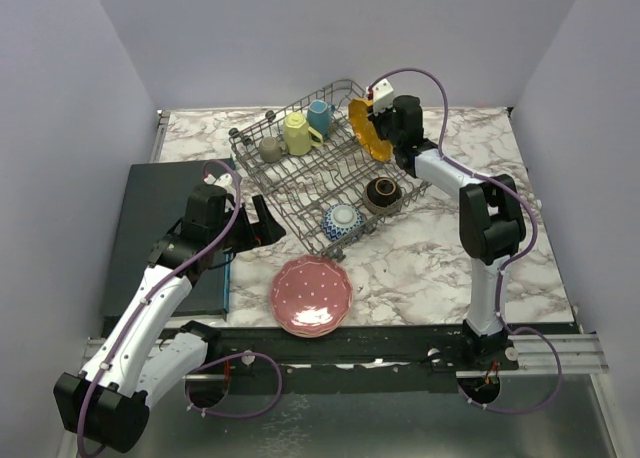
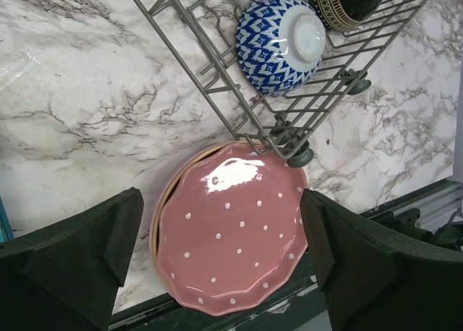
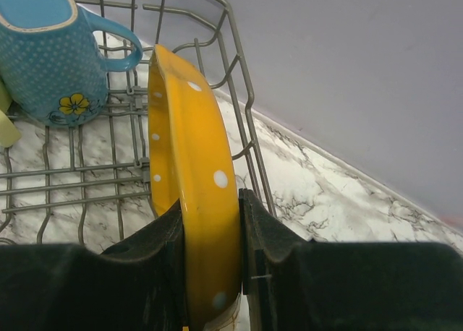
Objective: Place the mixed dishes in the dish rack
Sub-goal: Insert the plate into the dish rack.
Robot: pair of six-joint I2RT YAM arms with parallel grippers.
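- Plainly, the right gripper (image 3: 213,226) is clamped on the rim of the orange white-dotted plate (image 3: 184,143). It holds the plate on edge over the far right corner of the dish rack (image 1: 270,193), probably because only an upright plate can slip between the tines.
- That plate stands just beside the blue mug (image 3: 51,56). Whether its lower edge touches the wires yet cannot be told.
- The left gripper (image 2: 221,230) has its jaws spread wide and holds nothing. It is aimed at the pink scalloped plate (image 2: 231,230), probably lined up as the next pick.
- The pink plate lies flat on the marble table (image 1: 450,258), just outside the rack's near corner. It rests on a peach plate (image 2: 160,208), of which only an edge shows.
- In the rack, the yellow mug (image 1: 296,133) and olive mug (image 1: 270,148) stand at the far end. The blue-patterned bowl (image 2: 278,42) and dark brown bowl (image 1: 382,193) sit upside down near the right edge.
- By the look of it, the two stacked plates are all that remains outside.
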